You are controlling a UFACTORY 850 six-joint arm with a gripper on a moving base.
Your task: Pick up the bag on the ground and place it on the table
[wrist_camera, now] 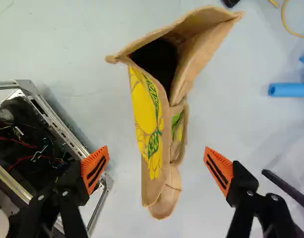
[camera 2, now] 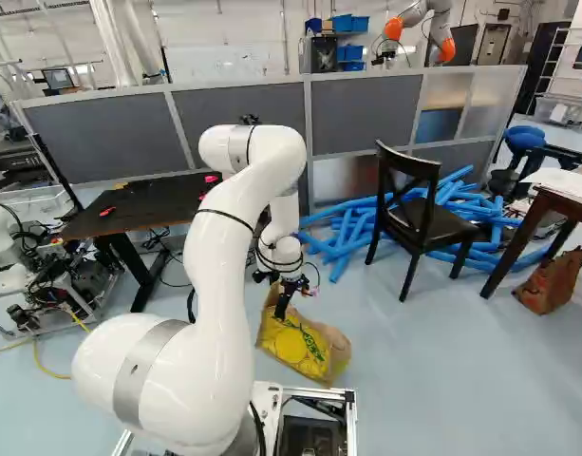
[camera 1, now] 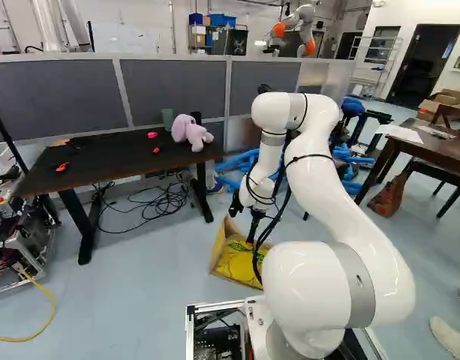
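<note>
Low in the middle of the right base view, we have our gripper (camera 2: 280, 312) over the bag (camera 2: 300, 350), which rests on the floor (camera 2: 414, 380). In the wrist view, our fingers are spread wide and hold nothing; the bag shows between the orange pads (wrist_camera: 95, 169), apart from both, its mouth ahead. We see the table (camera 1: 102, 161) at the left base view's left

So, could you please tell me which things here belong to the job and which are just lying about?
For the job:
yellow-and-tan bag on the floor
open pincer
black table, probably the destination

Just lying about:
pink plush toy
green container
blue tubes
black chair
</note>
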